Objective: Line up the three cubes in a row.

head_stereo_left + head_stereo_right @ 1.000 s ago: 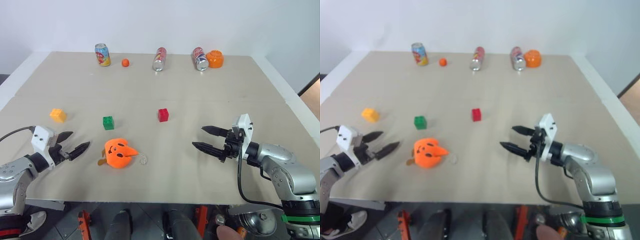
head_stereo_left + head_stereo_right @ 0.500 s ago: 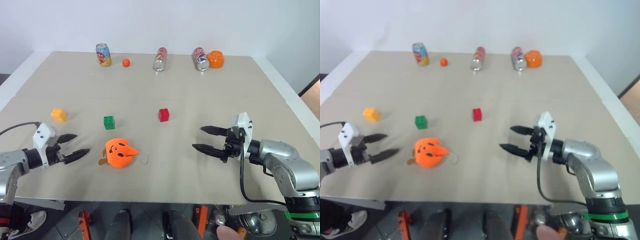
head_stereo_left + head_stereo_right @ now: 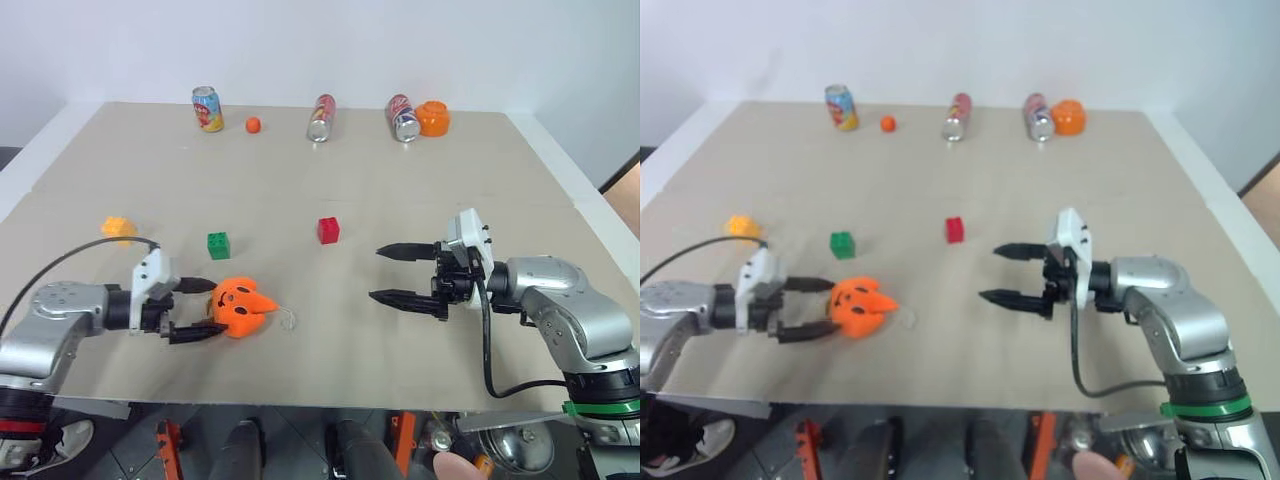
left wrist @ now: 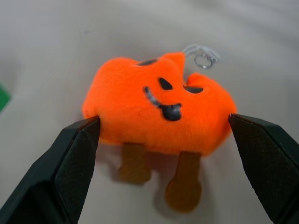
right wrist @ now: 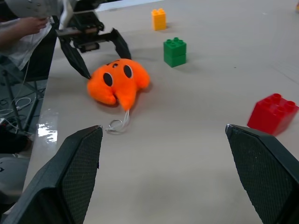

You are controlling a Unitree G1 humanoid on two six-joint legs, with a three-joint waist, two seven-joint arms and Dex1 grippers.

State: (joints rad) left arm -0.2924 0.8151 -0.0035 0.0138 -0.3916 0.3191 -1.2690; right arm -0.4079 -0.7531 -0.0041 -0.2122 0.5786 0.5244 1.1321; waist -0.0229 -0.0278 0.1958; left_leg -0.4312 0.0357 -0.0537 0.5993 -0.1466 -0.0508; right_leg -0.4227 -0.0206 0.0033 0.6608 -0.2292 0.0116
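Three small studded cubes sit apart on the tan table (image 3: 480,170): a yellow-orange cube (image 3: 118,228) far left, a green cube (image 3: 218,245) mid-left, a red cube (image 3: 328,230) centre, roughly but not neatly aligned. The left gripper (image 3: 198,310) has swung in, jaws wide, straddling the orange pumpkin toy (image 3: 240,305), probably to clear it. The right gripper (image 3: 395,274) hovers spread wide and empty.
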